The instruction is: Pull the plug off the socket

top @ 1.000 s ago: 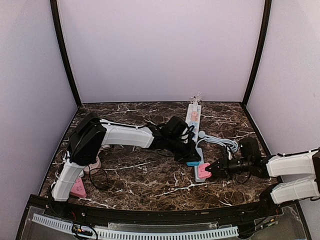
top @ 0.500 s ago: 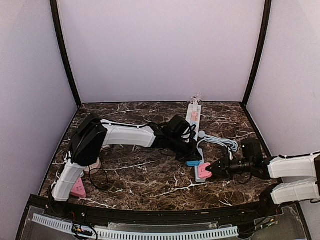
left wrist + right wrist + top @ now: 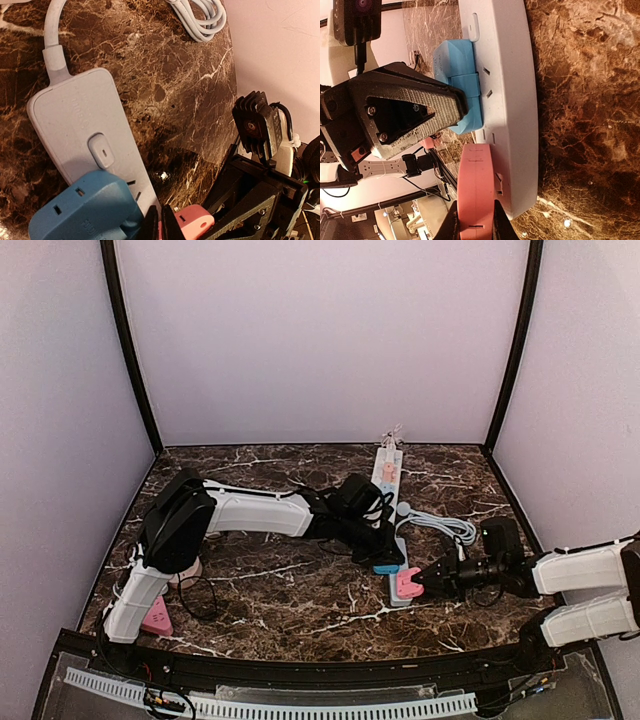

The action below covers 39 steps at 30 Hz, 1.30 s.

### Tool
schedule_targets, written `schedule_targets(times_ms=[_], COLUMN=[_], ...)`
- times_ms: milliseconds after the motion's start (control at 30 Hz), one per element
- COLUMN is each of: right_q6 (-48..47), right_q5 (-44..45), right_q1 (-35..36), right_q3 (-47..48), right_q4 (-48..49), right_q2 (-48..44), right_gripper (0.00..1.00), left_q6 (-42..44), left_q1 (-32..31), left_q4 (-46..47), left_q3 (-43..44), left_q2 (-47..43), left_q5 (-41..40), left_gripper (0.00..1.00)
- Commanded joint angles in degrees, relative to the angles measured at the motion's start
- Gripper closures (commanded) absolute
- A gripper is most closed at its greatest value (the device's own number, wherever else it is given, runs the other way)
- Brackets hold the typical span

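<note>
A white power strip (image 3: 399, 540) lies on the marble table, running away from me. A pink plug (image 3: 407, 583) sits in the socket at its near end, next to a blue plug (image 3: 384, 566). My right gripper (image 3: 421, 580) comes in from the right, shut on the pink plug (image 3: 476, 185). In the right wrist view the plug's prongs show in a thin gap between plug and strip (image 3: 512, 90). My left gripper (image 3: 388, 551) is shut, with its tips (image 3: 160, 225) down on the strip (image 3: 80, 130) between the blue plug (image 3: 85, 210) and the pink plug (image 3: 192, 225).
The strip's white cable (image 3: 446, 525) lies coiled to the right of it. Another pink plug (image 3: 388, 472) sits on a second strip, behind this one. Pink items (image 3: 157, 618) and a black cable loop (image 3: 199, 596) lie near the left arm's base. Walls enclose the table.
The right arm's wrist has stayed in place. The pink plug, the strip and the left gripper look unchanged.
</note>
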Motion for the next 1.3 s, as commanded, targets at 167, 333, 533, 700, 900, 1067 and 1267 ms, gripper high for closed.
schedule_targets(times_ms=[167, 333, 533, 700, 900, 1067, 1267], right_q6=[1.1, -2.7, -5.2, -4.8, -8.9, -13.9, -19.0], right_q5=[1.0, 0.5, -0.7, -2.4, 1.0, 7.0, 17.3], right_q1=[-1.0, -1.0, -1.0, -1.0, -1.1, -1.4, -1.6], right_q3=[0.8, 0.9, 1.1, 1.5, 5.8, 12.0, 19.6], right_q4=[2.2, 5.0, 4.3, 4.7, -8.1, -26.1, -44.5], right_q2=[-2.5, -4.6, -4.7, -1.6, -7.6, -13.5, -14.4], right_gripper=[1.00, 1.00, 1.00, 1.00, 1.00, 1.00, 1.00], left_q6=[1.4, 1.4, 1.9, 2.2, 3.2, 4.1, 4.4], left_q1=[-0.2, -0.2, -0.2, -0.3, -0.2, -0.3, -0.3], left_q4=[-8.8, -8.7, -9.1, -9.3, -9.8, -9.5, -8.6], left_q3=[-2.2, -2.7, -2.8, -2.9, 0.1, 4.3, 8.6], left_q2=[2.7, 3.0, 3.5, 3.7, 2.7, 1.5, -0.2], left_q5=[-2.6, -2.4, -2.3, -1.8, -0.7, 0.1, 1.8], left_gripper=[0.96, 0.96, 0.96, 0.96, 0.96, 0.93, 0.89])
